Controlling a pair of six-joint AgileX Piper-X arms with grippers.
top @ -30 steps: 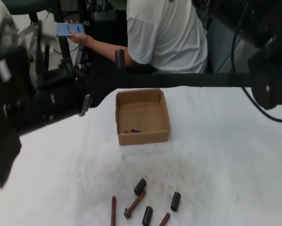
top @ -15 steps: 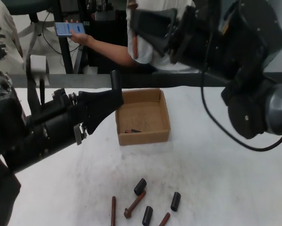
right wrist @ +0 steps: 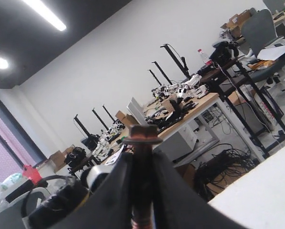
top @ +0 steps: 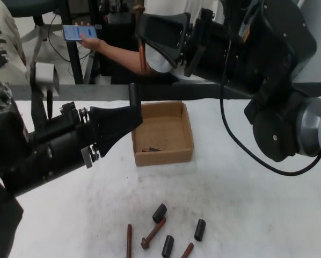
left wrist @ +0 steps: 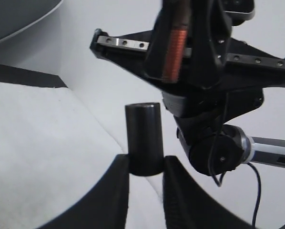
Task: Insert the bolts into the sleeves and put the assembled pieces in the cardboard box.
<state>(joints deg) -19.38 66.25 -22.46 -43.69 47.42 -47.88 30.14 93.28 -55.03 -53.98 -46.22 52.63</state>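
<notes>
Well out on the near side of the cardboard box [top: 163, 157], loose parts lie scattered on the white tabletop [top: 257, 204]. Farthest from the box is a short black sleeve [top: 167, 246], with two rusty bolts [top: 129, 240] [top: 187, 250] on either side of it. A third bolt [top: 153, 233] lies slanted between them, its head turned away from the box. Two more sleeves [top: 159, 213] [top: 199, 229] lie a little closer to the box, apart from each other. Inside the box, against its near wall, rests a brown-and-black piece [top: 151, 149].

Above the box's far corner on the left arm's side, the left gripper [left wrist: 146, 167] has its fingers clenched on the lower part of the held sleeve [left wrist: 143, 136]. This one stands upright, with its upper half clear of the fingers.

Higher up and beyond the box's far wall, the right gripper [right wrist: 142, 156] grasps the held bolt [right wrist: 142, 138] between its fingers. In the high view the shaft hangs down out of the grip. In the right wrist view the head shows just past the fingertips. The bolt is above the held sleeve and slightly to one side of it. A gap separates the bolt's lower end from the sleeve's top, so the two are not touching.
</notes>
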